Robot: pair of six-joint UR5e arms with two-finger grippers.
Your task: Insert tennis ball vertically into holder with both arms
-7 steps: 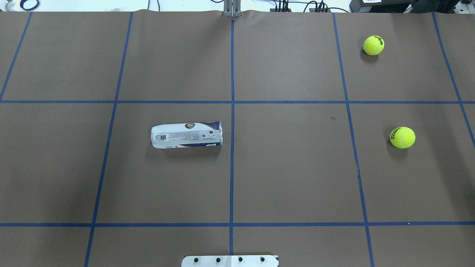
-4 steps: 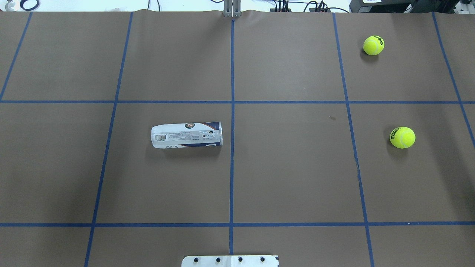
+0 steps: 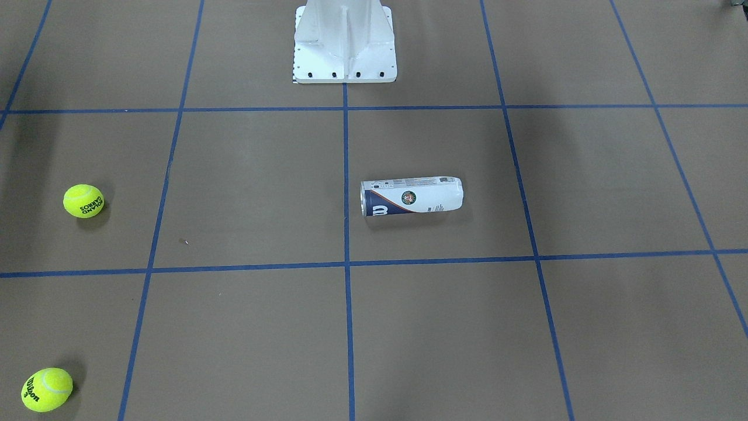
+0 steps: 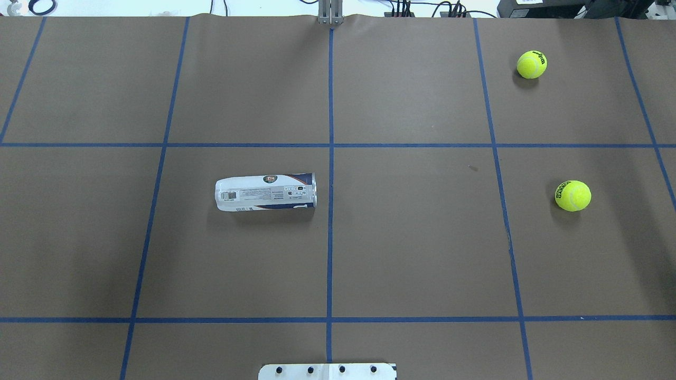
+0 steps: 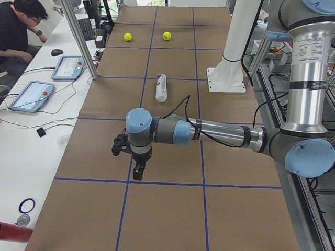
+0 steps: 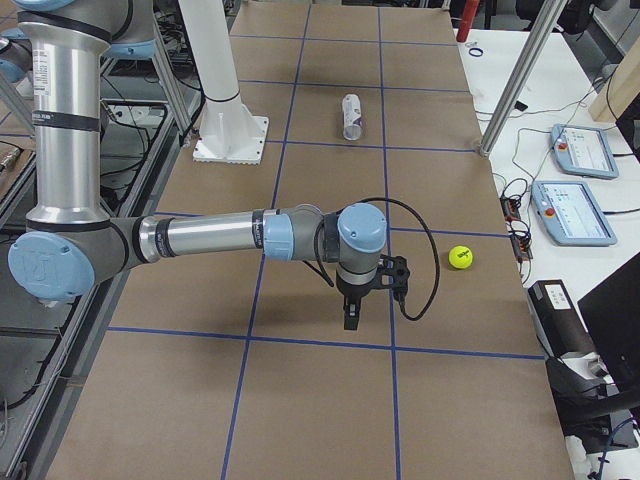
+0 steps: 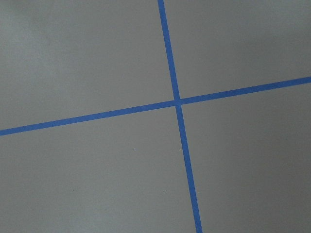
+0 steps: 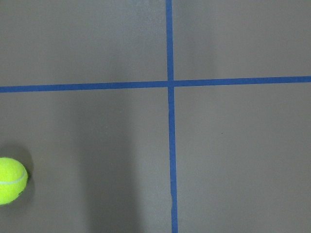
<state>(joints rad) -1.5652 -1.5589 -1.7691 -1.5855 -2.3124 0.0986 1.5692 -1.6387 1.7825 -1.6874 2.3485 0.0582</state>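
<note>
The holder [image 4: 265, 192] lies on its side left of the table's centre line, its open end toward that line; it also shows as the holder [image 3: 412, 196] [image 5: 161, 87] [image 6: 351, 116]. Two yellow tennis balls [image 4: 532, 64] [image 4: 573, 196] rest on the right part of the table. A ball [image 8: 10, 180] sits at the right wrist view's lower left edge. My left gripper [image 5: 137, 171] hangs over the paper at the table's left end, far from the holder. My right gripper [image 6: 351, 318] hangs at the right end, near a ball [image 6: 460, 257]. I cannot tell whether either is open or shut.
The white pedestal base [image 3: 345, 41] stands at the robot's side of the table. Blue tape lines [image 7: 177, 101] grid the brown paper. A person [image 5: 15, 26] sits at a side desk with tablets [image 5: 32, 95]. An aluminium post [image 5: 78, 36] stands at the table's edge.
</note>
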